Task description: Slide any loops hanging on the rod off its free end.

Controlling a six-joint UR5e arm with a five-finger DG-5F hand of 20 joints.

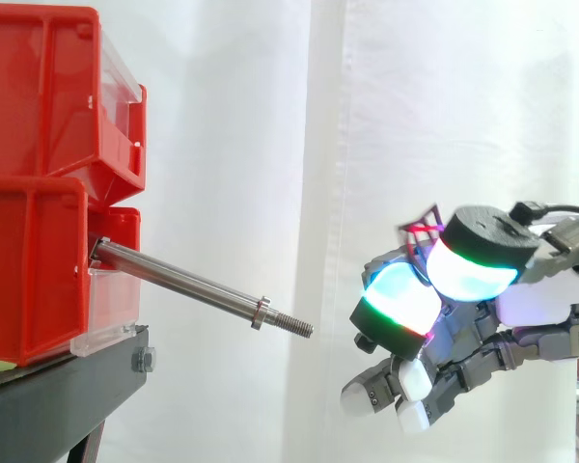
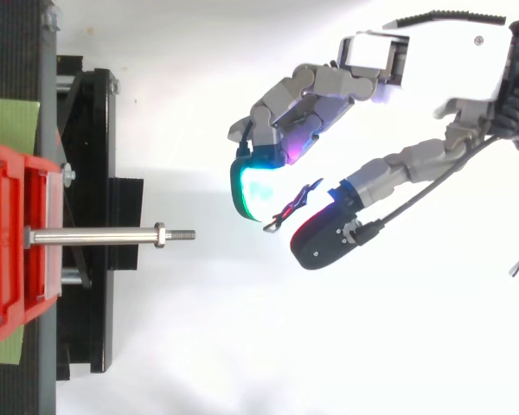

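Rod [image 1: 188, 282] pointing right from the red bins [image 1: 39, 193] — loop [image 2: 296, 206] clear of it, pinched in the hand [image 2: 432, 60].

At the left the bins sit stacked on a black stand [image 1: 58, 395]. The rod is a slim, shiny steel bar rooted in the lower bin's front, where its base is partly hidden. Its long axis runs left to right, and in the side view it slopes down toward the free end, which carries a nut-like collar and a short threaded tip. Well apart to the right of that tip, two glowing fingers [image 2: 255, 190] are clamped on the loop, a thin, dark reddish strand. In the side view the pads cover most of it — only a few strands peek above them, so its shape is hard to make out. The right edge cuts off the wrist.
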